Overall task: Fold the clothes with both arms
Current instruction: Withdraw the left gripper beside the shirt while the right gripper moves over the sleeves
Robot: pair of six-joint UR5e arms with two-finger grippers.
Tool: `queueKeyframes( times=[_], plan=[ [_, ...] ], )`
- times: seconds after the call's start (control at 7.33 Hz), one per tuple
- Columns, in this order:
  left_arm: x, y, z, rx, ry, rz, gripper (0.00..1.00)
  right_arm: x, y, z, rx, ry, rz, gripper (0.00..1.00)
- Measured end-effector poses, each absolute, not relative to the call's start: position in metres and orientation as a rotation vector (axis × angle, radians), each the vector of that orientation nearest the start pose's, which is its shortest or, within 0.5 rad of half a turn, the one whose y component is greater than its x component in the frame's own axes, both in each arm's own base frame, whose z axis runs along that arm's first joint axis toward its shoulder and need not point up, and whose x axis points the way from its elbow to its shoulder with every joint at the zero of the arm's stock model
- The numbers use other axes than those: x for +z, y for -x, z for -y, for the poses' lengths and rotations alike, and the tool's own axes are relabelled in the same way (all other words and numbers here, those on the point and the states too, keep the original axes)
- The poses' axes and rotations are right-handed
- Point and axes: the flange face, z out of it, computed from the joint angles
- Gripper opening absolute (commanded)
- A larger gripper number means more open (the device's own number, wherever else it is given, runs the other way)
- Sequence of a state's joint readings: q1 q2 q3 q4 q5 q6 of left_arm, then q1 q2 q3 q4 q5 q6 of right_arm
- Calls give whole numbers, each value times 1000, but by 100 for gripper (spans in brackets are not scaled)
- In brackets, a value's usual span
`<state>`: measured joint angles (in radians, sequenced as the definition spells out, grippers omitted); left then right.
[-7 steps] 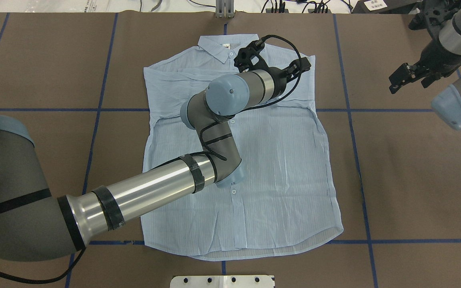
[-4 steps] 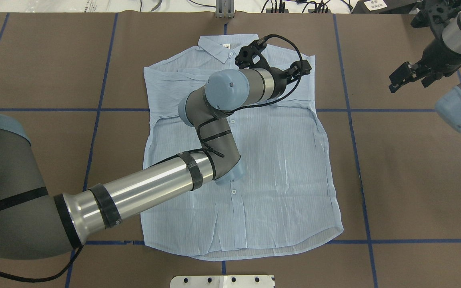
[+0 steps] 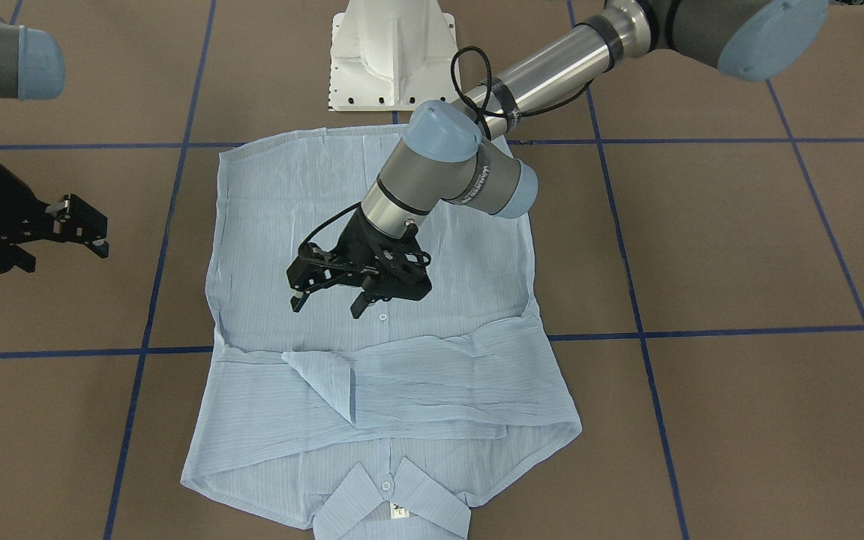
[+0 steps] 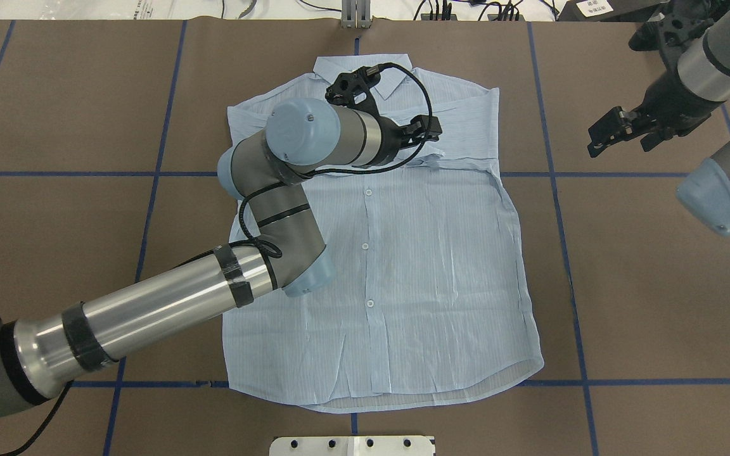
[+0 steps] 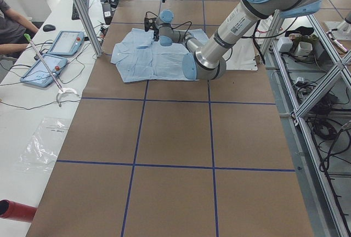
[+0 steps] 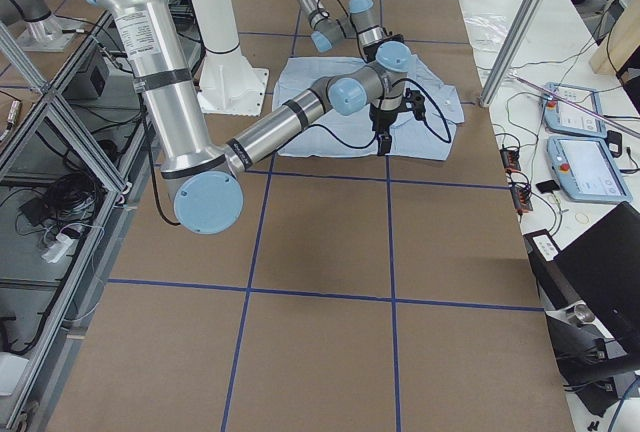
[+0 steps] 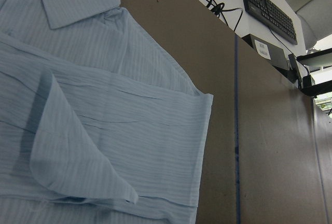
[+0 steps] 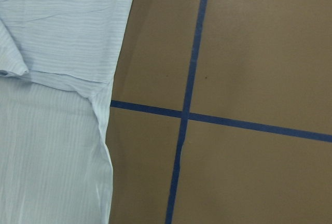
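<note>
My left gripper hangs above the shirt, fingers apart, holding nothing. The shirt lies flat mid-frame in the front-facing view, collar at the bottom edge. My right gripper hovers at the left edge, fingers apart, off the cloth.

L arm stretched fwd, wrist bent, L gripper jaws apart, R gripper out wide, jaws apart
</note>
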<state>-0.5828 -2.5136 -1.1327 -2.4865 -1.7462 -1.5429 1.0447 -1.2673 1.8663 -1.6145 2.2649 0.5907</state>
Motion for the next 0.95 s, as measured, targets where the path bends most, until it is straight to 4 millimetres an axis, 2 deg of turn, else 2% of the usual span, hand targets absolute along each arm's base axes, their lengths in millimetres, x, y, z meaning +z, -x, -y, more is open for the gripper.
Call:
queueKeyframes(
  times=[0.14, 0.27, 0.41, 0.68, 0.95],
  plan=[
    [160, -577, 531, -290, -296, -1375, 100, 352, 248, 528, -139, -115, 868, 100],
    [172, -542, 520, -246, -314, -1334, 100, 346, 270, 528, -147, -149, 865, 100],
    [175, -502, 504, -201, -342, -1282, 100, 336, 296, 534, -163, -187, 852, 100],
    [167, -423, 468, -127, -397, -1187, 100, 319, 352, 555, -195, -252, 825, 100],
    [174, -373, 445, -66, -442, -1116, 100, 317, 397, 581, -213, -293, 817, 100]
  ],
)
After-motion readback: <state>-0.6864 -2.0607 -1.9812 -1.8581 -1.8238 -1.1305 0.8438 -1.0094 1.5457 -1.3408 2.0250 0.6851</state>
